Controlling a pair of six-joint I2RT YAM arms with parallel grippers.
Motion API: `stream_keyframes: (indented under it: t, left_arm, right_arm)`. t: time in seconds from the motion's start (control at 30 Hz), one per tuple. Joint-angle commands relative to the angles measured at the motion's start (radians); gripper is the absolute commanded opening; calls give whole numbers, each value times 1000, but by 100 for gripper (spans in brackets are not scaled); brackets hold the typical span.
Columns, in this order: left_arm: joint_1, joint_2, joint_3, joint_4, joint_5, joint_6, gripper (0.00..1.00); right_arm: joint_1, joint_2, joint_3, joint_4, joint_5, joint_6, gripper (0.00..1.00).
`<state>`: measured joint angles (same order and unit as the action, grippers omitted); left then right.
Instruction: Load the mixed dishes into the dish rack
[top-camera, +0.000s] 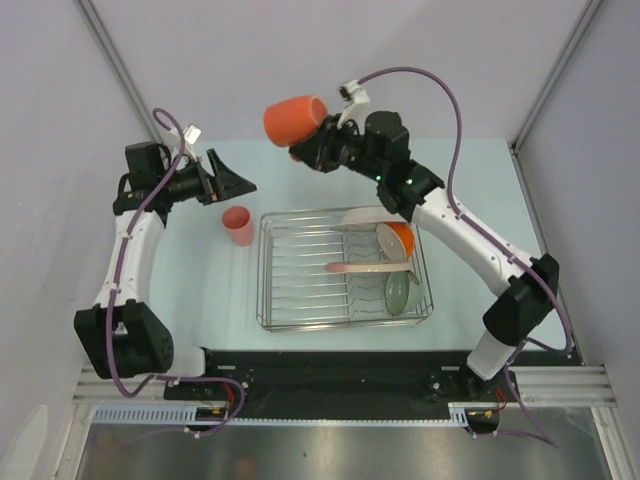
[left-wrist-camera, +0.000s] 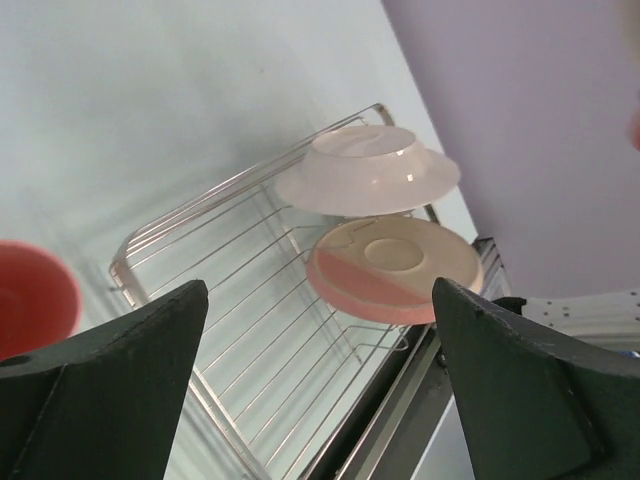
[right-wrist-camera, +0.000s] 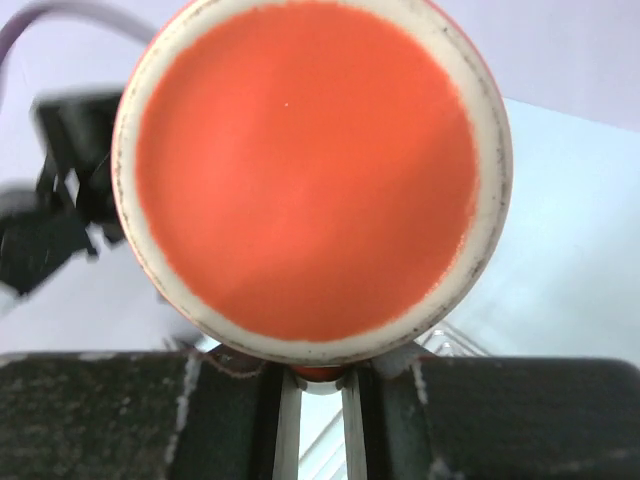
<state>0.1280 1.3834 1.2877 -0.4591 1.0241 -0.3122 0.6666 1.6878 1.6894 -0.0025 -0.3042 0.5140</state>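
Observation:
My right gripper is shut on the orange mug and holds it on its side, high above the table beyond the far edge of the dish rack. In the right wrist view the mug's base fills the frame, and the gripper pinches a part of the mug just below that base. The rack holds the white shallow plate, orange bowl, pink-and-cream plate and pale green bowl. The pink tumbler stands left of the rack. My left gripper is open and empty above it.
The left wrist view shows the rack with the white plate and pink-and-cream plate at its far end, and the tumbler at the left edge. The left half of the rack has bare wires. Grey walls close in behind and beside the table.

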Motion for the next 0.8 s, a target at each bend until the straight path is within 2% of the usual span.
stream_keyframes:
  t: [0.0, 0.23, 0.37, 0.53, 0.77]
  left_arm:
    - [10, 23, 29, -162, -59, 186, 100]
    - [12, 20, -19, -187, -167, 285, 100]
    - [30, 29, -19, -147, -170, 288, 100]
    - [42, 78, 5, -105, -245, 272, 100]
    - [42, 169, 12, -133, -259, 298, 100]
  right_arm:
    - [203, -76, 90, -335, 295, -416, 0]
    - [355, -74, 20, -491, 480, -494, 0]
    - [383, -71, -22, -518, 507, -491, 0]
    - [392, -39, -37, -519, 502, -488, 0]
    - [393, 107, 1, -518, 487, -483, 0]
